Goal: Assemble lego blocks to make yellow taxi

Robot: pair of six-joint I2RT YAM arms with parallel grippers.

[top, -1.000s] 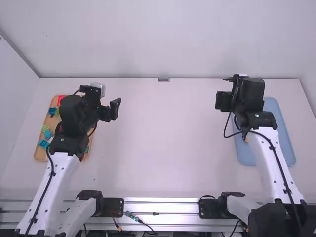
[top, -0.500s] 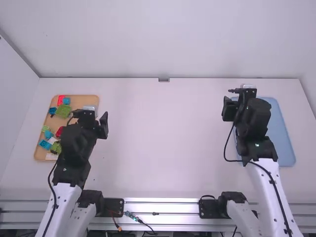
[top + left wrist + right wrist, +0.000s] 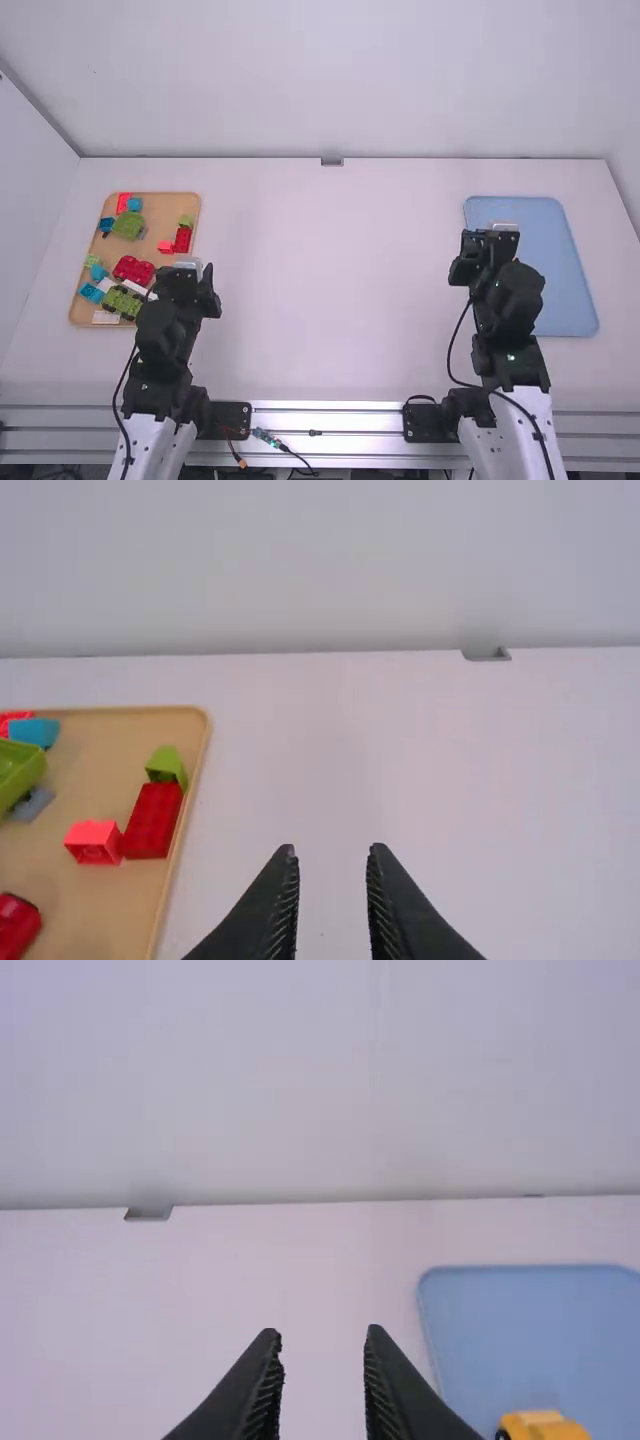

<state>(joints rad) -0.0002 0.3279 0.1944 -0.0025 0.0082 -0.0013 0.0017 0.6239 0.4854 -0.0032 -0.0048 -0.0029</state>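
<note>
The left gripper (image 3: 187, 281) is hovering over the wooden tray's (image 3: 73, 300) near right corner, its jaws standing apart with nothing between them. Inside that tray, a green wheeled block (image 3: 123, 301) is lying close to the near edge, its long axis slanting from far left to near right. The right gripper (image 3: 487, 252) is hanging over the blue tray's (image 3: 568, 265) left edge; its jaws are also standing apart and holding nothing.

In the right wrist view, a yellow block vehicle (image 3: 543, 1426) is sitting inside the blue tray, toward the left edge. It is lying off to the right of the right gripper's jaws, apart from both fingers. A dark wheel (image 3: 502, 1434) is showing at its left side. The vehicle is partly cut off, so I cannot tell its long axis or which way its front is pointing.

Farther off, a red block (image 3: 183, 240) is lying along the wooden tray's right edge, its long axis running near to far.
</note>
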